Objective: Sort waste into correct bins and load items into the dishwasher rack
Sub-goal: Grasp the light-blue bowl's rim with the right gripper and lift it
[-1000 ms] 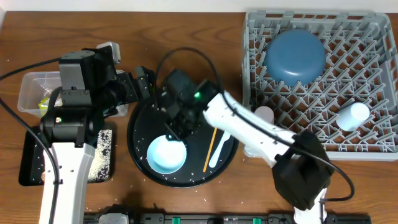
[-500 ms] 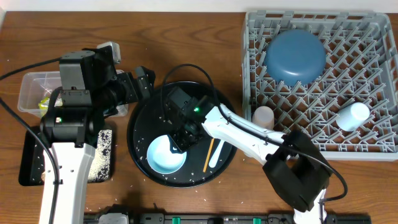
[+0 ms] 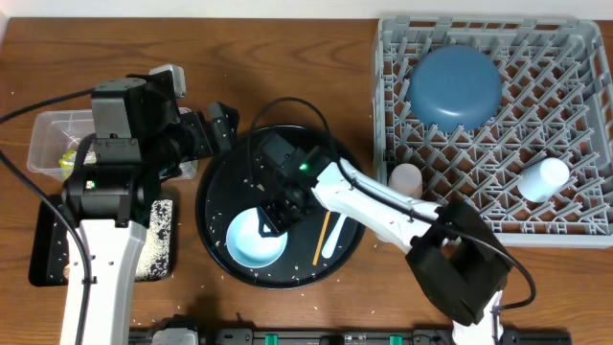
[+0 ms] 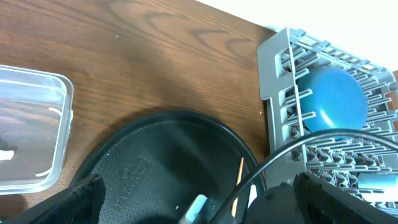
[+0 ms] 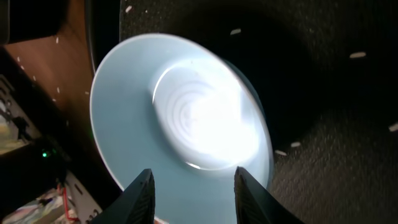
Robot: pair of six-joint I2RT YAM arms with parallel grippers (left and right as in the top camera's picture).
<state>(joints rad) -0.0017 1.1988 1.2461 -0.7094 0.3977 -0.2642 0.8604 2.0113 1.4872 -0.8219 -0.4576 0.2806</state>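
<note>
Bowl: we see the pale blue bowl (image 3: 251, 241) at the front left edge of the round black tray (image 3: 218, 187). It looks mouth up.
Right claw: the right gripper (image 3: 271, 217) hangs just over the bowl's back right rim. Its two fingers (image 5: 140, 194) are apart, and we see them pinching nothing.
Left claw: the left gripper (image 3: 222, 123) is wide open and empty, by the tray's back left edge.
Which way: the bowl lies right under the right claw. It is round, so we think no side matters, only a finger each side of the rim.
Nearer arm: the right one.
Where it goes: the dishwasher rack (image 3: 391, 115) sits at the table's back right corner, to the claw's right.
Watch out: the pale spoon (image 3: 337, 230) and chopstick (image 3: 323, 238) lie just beside the bowl.
</note>
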